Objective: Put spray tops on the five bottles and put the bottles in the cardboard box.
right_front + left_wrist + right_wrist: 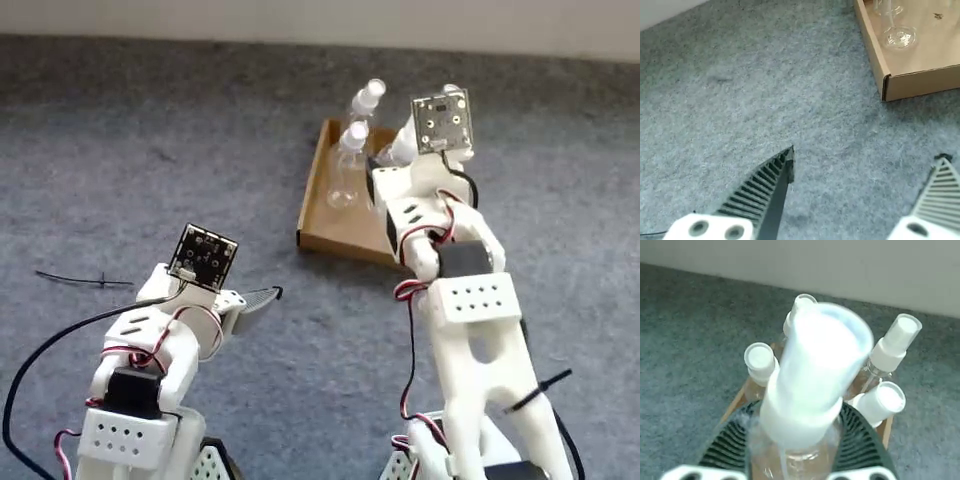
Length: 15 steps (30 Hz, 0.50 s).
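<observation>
Desk (150, 150) first: grey felt covers all of it. The box (316, 190) lies toward its far side, brown cardboard with low walls and an open top.

My right arm (470, 300) stretches forward over the near right part of the box. My left arm (150, 350) sits folded on the other side, well apart from the box. The left jaws stand wide apart over bare felt with nothing between them, and the near corner of the box lies ahead of them and off to one side.

The right jaws are clamped on a bottle (790, 460), a clear one, gripped by its neck and tilted away from me. It hangs at the near side of the box (whether its base touches the cardboard I cannot tell; my own arm hides that from above).

Past it, four bottles (890, 347) stand close together inside the box, two to each side of the one I hold.

The white spray top (815, 380) on my bottle is seated over the neck. Each of the four behind wears a white top as well.

Smallest, a thin black tie (85, 280) lies on the felt out beyond my left arm.
</observation>
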Motion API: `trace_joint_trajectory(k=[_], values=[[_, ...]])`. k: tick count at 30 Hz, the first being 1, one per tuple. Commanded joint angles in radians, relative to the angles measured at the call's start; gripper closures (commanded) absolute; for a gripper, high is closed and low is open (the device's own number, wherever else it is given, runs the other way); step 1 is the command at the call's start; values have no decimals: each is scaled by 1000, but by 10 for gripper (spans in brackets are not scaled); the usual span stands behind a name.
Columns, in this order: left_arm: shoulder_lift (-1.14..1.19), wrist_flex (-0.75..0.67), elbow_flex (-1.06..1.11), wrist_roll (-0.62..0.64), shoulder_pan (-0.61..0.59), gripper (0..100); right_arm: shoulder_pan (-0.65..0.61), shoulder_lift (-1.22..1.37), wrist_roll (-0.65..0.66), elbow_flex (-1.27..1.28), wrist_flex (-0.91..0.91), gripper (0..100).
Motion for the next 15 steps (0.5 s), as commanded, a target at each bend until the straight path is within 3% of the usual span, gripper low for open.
trace_joint_trajectory(k=[1,8,15], values=[[-15,-26,-2,6,-12,632,15,16,6,-7,-81,994],[-15,-29,-2,6,-12,632,-36,54,8,97,-97,994],[-15,-28,-2,6,-12,632,-47,87,6,229,-302,994]])
